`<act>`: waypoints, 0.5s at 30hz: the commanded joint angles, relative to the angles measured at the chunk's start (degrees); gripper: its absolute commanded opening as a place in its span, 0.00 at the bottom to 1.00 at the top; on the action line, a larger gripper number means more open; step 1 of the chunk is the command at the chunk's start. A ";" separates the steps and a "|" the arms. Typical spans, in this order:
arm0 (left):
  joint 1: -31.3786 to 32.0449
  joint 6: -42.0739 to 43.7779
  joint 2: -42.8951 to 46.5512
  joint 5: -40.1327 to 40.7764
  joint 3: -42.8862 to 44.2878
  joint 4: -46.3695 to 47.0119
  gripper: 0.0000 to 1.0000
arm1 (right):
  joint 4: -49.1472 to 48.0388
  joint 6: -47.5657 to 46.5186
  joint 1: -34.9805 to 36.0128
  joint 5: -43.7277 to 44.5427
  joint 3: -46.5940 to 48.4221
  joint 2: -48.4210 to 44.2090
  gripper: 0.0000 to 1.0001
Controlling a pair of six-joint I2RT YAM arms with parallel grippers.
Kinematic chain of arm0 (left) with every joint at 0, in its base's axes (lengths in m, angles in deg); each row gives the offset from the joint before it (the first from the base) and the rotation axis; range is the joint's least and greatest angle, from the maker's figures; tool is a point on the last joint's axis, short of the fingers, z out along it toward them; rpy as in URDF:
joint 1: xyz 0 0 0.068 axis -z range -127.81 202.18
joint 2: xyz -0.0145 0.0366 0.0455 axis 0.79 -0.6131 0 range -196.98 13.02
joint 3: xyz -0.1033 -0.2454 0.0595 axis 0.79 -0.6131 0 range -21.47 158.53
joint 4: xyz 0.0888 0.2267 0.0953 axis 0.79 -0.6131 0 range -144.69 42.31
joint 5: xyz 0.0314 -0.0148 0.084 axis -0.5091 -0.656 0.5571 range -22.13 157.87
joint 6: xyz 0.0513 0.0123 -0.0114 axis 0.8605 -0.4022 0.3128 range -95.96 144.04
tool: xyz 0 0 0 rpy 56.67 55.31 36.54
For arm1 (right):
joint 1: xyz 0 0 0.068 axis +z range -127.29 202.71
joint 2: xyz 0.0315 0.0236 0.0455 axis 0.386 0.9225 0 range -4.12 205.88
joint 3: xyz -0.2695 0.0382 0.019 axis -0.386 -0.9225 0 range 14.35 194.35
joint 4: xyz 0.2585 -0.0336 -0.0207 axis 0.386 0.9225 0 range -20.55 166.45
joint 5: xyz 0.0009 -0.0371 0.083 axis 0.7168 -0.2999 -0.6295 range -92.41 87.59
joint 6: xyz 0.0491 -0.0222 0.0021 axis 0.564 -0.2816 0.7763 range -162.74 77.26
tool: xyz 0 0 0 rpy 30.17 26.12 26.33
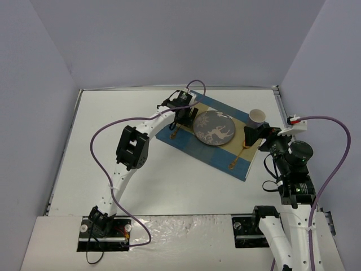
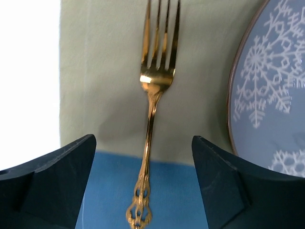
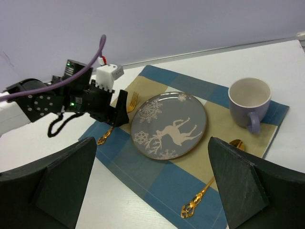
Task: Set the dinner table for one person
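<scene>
The white dinner table [image 1: 101, 107] carries a blue-and-tan striped placemat [image 1: 240, 164]. On the mat lie a grey plate with a white deer [image 1: 214, 128], a gold fork [image 2: 151, 109] to its left, a gold spoon [image 3: 205, 193] to its right and a lavender mug [image 1: 256, 117]. My left gripper [image 2: 143, 143] is open, low over the fork, with one jaw on each side of the handle and neither touching it. My right gripper [image 3: 151, 143] is open and empty, raised at the mat's right end near the mug [image 3: 249, 98].
Grey walls close in the table at the back and both sides. The left arm's purple cable [image 1: 107, 130] loops over the table's left half. The plate's rim [image 2: 233, 95] lies just right of the fork.
</scene>
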 commanded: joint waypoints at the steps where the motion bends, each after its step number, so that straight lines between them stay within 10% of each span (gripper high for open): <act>1: -0.19 -4.98 15.77 3.26 -2.29 3.01 0.82 | 0.80 -4.49 0.32 3.68 4.63 -1.40 1.00; 15: -4.96 -7.35 62.73 14.46 -38.51 6.87 0.97 | 11.96 -13.68 4.35 20.88 10.85 -15.43 1.00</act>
